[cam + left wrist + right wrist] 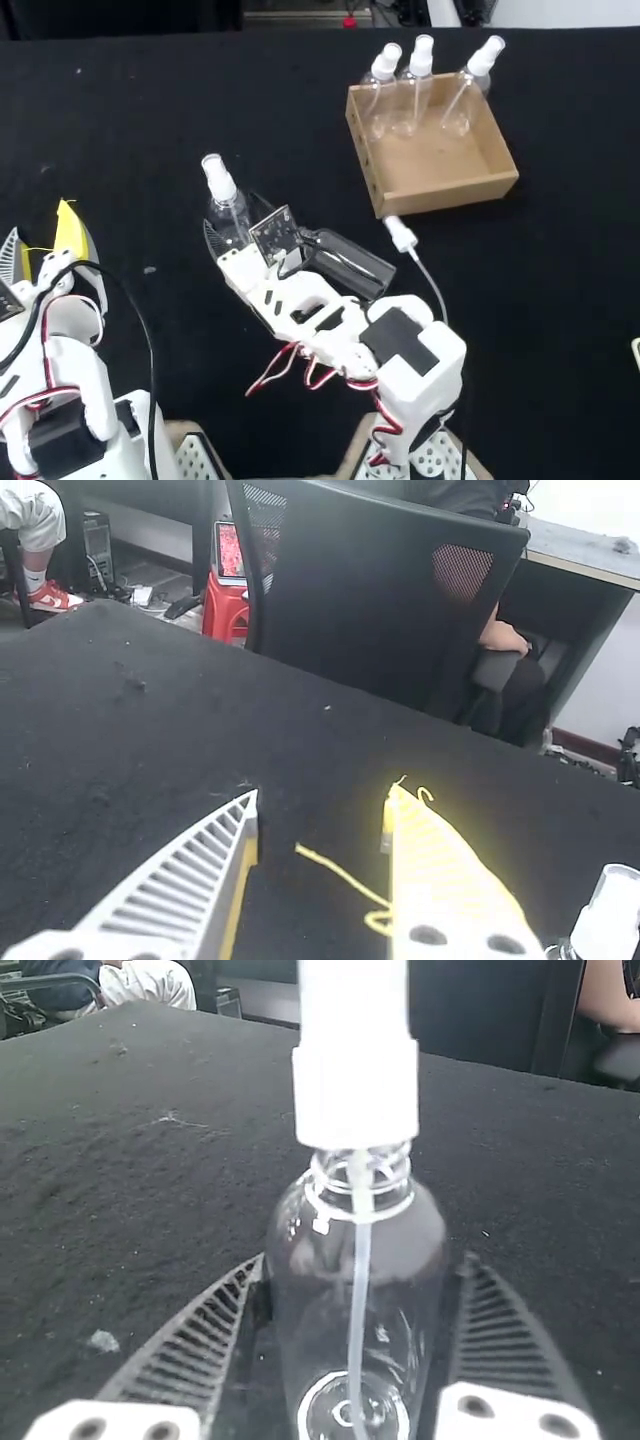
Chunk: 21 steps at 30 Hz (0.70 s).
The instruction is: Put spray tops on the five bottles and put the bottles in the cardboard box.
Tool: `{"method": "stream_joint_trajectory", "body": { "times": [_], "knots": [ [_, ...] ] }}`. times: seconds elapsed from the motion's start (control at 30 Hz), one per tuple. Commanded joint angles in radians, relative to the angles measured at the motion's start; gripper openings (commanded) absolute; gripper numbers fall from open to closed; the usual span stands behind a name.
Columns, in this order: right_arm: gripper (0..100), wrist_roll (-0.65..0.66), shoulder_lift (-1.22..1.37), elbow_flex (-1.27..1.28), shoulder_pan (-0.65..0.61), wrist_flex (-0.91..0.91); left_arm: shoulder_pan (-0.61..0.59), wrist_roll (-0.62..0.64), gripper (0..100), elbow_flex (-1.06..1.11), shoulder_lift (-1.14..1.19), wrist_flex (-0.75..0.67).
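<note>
— On the black table (120, 120), what is hard to see?
— A bare bottle (350, 262) lies on its side, partly hidden by my right arm; I can't tell where its neck ends.
— And your claws?
— My right claw (362, 1265) is opening around the upright bottle (340, 1230), its spray top (355, 1070) on, partly cut off in my wrist view. My left claw (322, 800) is partly open, holding nothing, well apart.
— Around it?
— 1 loose spray top (402, 237) lies between the arm and the cardboard box (450, 192); 3 topped bottles (408, 100) lean against its far wall.
</note>
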Motion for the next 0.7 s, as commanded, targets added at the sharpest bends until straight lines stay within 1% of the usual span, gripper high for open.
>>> {"method": "stream_joint_trajectory", "body": {
  "times": [0.0,0.07,0.27,0.5,0.67],
  "knots": [
    [36.4,-0.006,-0.07,-0.005,-0.005,0.052,-0.005,0.006,20,-0.064,-0.005,0.005],
    [37.0,-0.006,-0.074,-0.007,-0.014,0.077,-0.007,0.006,20,-0.064,-0.005,0.005],
    [34.8,-0.003,-0.09,-0.005,-0.025,0.026,-0.008,0.0,20,-0.056,-0.005,0.005],
    [34.8,-0.006,-0.248,0.058,-0.026,0.035,-0.008,0.002,20,-0.054,-0.005,0.005],
    [34.8,-0.009,-0.292,0.016,-0.026,0.181,-0.002,0.006,20,-0.054,-0.005,0.005]
  ]
}}
